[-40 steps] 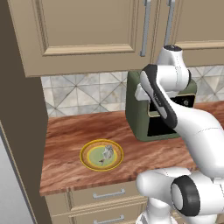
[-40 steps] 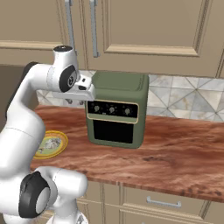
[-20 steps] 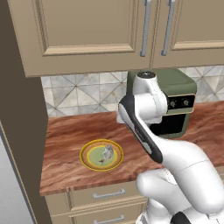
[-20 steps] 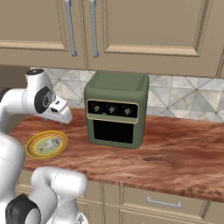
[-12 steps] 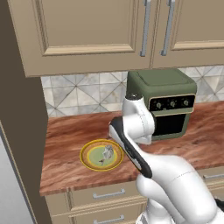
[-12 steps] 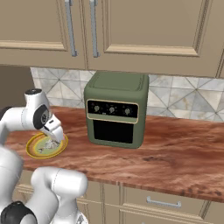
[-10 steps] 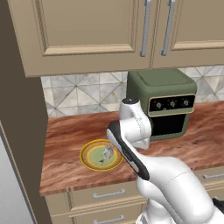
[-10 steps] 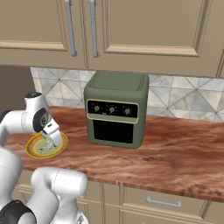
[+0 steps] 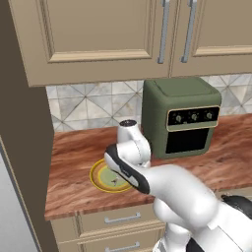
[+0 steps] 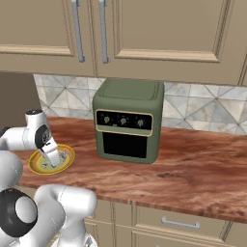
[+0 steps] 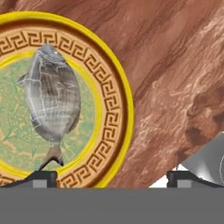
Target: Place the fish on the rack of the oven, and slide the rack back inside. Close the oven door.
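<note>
A reddish-brown wooden counter [image 10: 193, 178] is running beneath beige wall cabinets [image 9: 113, 34] and a tiled backsplash [image 10: 202, 113]. A small dark-green countertop toaster oven [image 10: 126, 126] is sitting on the counter with its door shut; it is not the built-in oven named in the task.

To the left of the toaster oven, a yellow-rimmed plate [image 11: 114, 94] with a Greek-key border is lying on the counter. In the left base view the plate [image 9: 98, 175] is partly hidden behind the white arm.

The fish [image 11: 52, 97] is lying flat on the green centre of that plate. It is pale grey-silver with darker markings. In the hand view, its long axis is running up and down the picture, head toward the top and tail toward the bottom.

The gripper [image 11: 111, 177] is hanging just above the plate, pointing down at it. In the right base view the gripper [image 10: 52, 155] is reaching down over the plate [image 10: 65, 155]. The fish is sitting off to the left of the gripper's midline in the hand view, with its tail just beside the left fingertip. The right fingertip is standing over bare counter, outside the plate rim.

The fingers [image 11: 41, 176] are spread wide apart and are holding nothing. Whether they are touching the plate cannot be told. Judging from this, the hand would need to shift toward the fish before closing across its narrow body.
</note>
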